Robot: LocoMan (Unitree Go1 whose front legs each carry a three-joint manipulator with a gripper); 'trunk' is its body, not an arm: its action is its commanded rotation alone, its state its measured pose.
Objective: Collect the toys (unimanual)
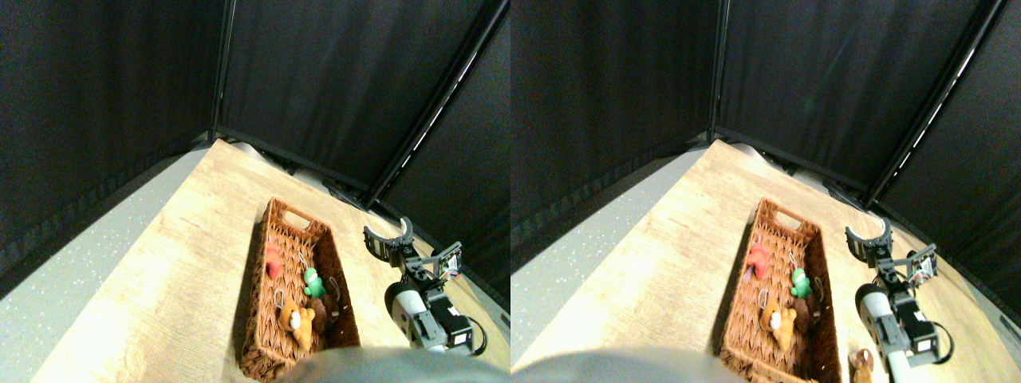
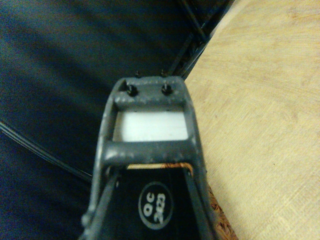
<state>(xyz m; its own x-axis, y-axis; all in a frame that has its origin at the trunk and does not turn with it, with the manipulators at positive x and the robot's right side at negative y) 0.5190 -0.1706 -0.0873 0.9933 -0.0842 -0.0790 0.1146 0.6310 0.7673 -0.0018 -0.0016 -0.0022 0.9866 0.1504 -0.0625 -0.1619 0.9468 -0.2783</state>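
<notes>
The brown wicker basket (image 1: pixel 267 239) stands on the wooden table and holds several toys. A red toy (image 1: pixel 273 261) lies by its left wall and a green one (image 1: pixel 313 282) by its right wall. At the near end are an orange-brown toy (image 1: pixel 299 321) and a dark brown toy (image 1: pixel 320 308). Another small brown toy lies on the table off the basket's near right corner; it shows only in the right half of the pair. My right gripper (image 1: pixel 388 231) hovers to the right of the basket, outside it, open and empty. The wrist view shows the jaw frame (image 2: pixel 150 150) over black curtain.
Black curtains (image 1: pixel 335 80) close off the back and right of the wooden table (image 1: pixel 199 263), close behind the gripper. A grey speckled floor strip (image 1: pixel 72 271) runs along the left. A sliver of wicker (image 2: pixel 220 225) shows in the wrist view.
</notes>
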